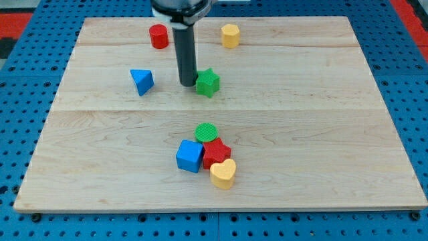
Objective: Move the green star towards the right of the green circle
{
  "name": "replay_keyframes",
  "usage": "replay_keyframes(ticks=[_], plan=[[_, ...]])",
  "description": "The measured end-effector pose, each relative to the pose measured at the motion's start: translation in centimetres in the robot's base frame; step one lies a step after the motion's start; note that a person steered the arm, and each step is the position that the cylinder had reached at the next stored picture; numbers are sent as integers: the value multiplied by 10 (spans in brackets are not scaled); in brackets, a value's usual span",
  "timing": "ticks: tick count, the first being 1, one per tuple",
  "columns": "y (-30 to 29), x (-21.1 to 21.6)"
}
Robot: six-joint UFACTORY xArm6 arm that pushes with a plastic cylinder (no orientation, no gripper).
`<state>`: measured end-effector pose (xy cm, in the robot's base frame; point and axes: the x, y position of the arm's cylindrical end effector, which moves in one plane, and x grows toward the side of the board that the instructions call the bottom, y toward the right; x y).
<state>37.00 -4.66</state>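
The green star (208, 83) lies on the wooden board (321, 134) above the middle. My tip (186, 84) stands just left of the star, touching or nearly touching it. The green circle (206, 132) lies lower down, below the star, at the top of a tight cluster of blocks. The star is well above the circle, almost straight over it.
Below the green circle sit a blue cube (190, 156), a red star (217, 153) and a yellow heart (223, 174), packed together. A blue triangle (142, 82) lies left of my tip. A red cylinder (158, 36) and a yellow hexagonal block (230, 35) stand near the top edge.
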Motion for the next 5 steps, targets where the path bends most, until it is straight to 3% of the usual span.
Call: replay_keyframes(ticks=[1,2,3,4,5], plan=[[31,1],[50,-26],[74,27],[52,84],[90,42]])
